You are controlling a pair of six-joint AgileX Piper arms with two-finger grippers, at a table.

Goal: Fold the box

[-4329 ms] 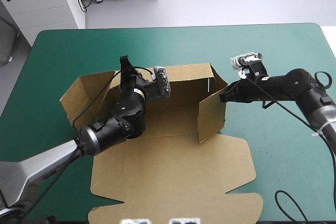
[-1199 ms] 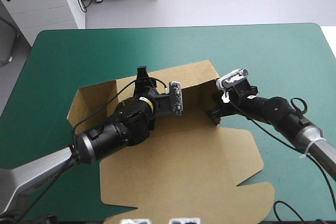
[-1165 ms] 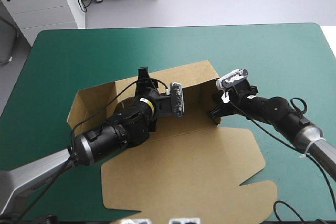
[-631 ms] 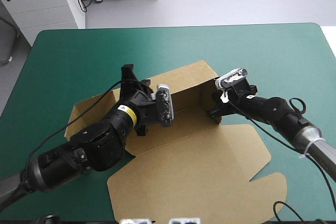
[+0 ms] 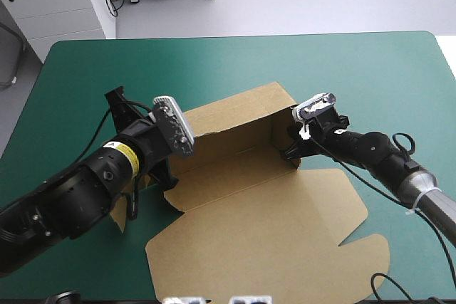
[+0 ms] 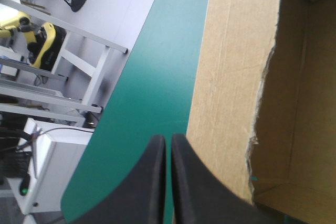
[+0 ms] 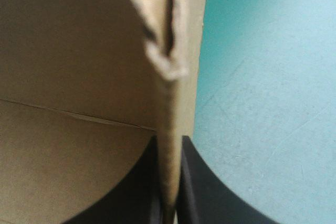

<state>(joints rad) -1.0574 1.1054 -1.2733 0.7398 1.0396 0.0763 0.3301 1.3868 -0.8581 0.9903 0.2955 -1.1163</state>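
Note:
The brown box (image 5: pixel 249 197) lies mid-table with its back wall (image 5: pixel 228 120) raised and its lid flat toward the near edge. My right gripper (image 5: pixel 289 149) is shut on the box's upright right side wall; in the right wrist view the wall's board (image 7: pixel 173 40) stands between the black fingers (image 7: pixel 169 182). My left gripper (image 5: pixel 114 97) is off the box's left end, pointing at the far right. In the left wrist view its fingers (image 6: pixel 168 139) meet, shut on nothing, beside the outer face of a box wall (image 6: pixel 231 66). The left arm hides the box's left end.
Bare teal-green cover (image 5: pixel 356 76) runs from the box to the table's far and right edges. A strip of cover (image 6: pixel 152 87) lies ahead of the left gripper, up to the table's edge.
The left arm has pulled out of the box and swung back to the left. The box slid and turned a little toward the right. The right gripper kept its hold on the side wall.

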